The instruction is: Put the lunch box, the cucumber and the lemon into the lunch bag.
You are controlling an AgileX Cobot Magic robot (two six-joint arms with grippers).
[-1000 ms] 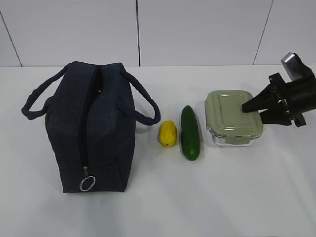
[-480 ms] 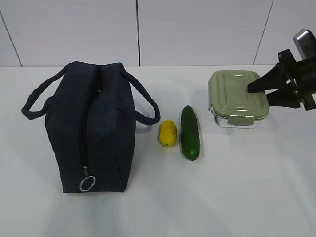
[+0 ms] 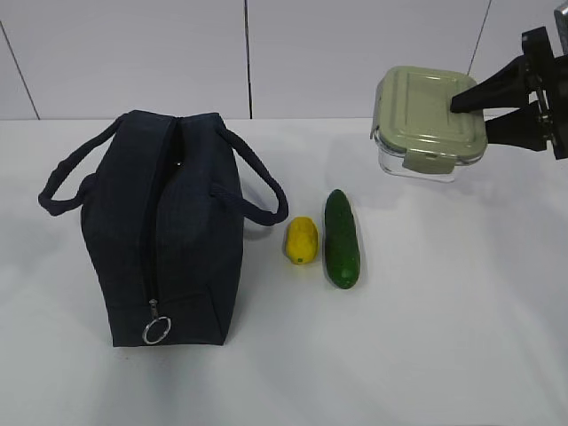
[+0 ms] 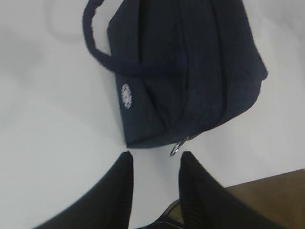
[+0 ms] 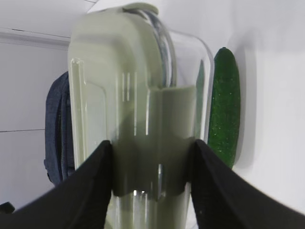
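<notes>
The right gripper (image 3: 475, 111) holds the lunch box (image 3: 430, 122) in the air above the white table (image 3: 426, 337), its black jaws clamped on the box's right end, one finger over the sage-green lid and one beneath the clear base. The box hangs slightly tilted, its front clip facing the camera, at the upper right of the exterior view, well apart from the other items. Below and to its left, the cucumber (image 3: 342, 238) lies on the table with the lemon (image 3: 302, 240) just beside it on the left, the two close but not clearly touching. Farther left stands the lunch bag (image 3: 164, 231), upright, its two loop handles spread to either side and a silver ring pull (image 3: 156, 331) hanging at the near end of its zipper. In the left wrist view, the left gripper (image 4: 155, 167) hovers over the table near the bag's zipper end, its jaws slightly apart and holding nothing.
</notes>
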